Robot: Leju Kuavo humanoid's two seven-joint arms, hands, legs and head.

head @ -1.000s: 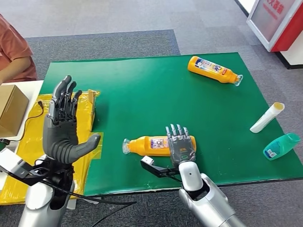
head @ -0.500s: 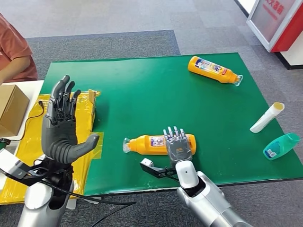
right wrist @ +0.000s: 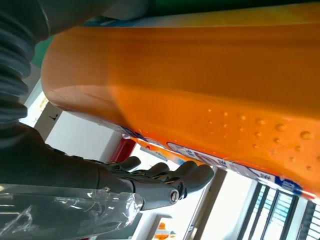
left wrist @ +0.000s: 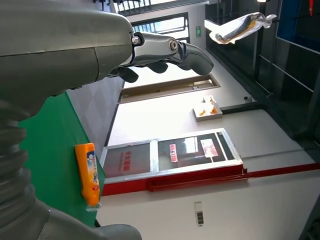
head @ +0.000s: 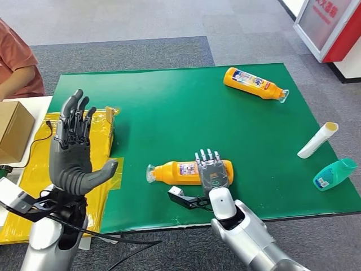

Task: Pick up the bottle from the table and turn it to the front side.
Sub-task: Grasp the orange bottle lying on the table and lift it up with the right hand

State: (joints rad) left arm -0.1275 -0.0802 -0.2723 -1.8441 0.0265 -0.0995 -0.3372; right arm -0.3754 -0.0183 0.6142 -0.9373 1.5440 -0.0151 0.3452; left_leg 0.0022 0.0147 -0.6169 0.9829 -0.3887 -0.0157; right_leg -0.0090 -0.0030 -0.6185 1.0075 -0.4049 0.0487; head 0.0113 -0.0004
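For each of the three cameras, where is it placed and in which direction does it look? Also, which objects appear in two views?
Head view: high on the body, looking forward and down at the green mat; shows the raised left hand and the right hand over the near orange bottle.
Left wrist view: behind the left hand, facing across the mat toward the far orange bottle.
Right wrist view: behind the right hand, close against the near orange bottle.
Shared: each wrist view shares one bottle with the head view.
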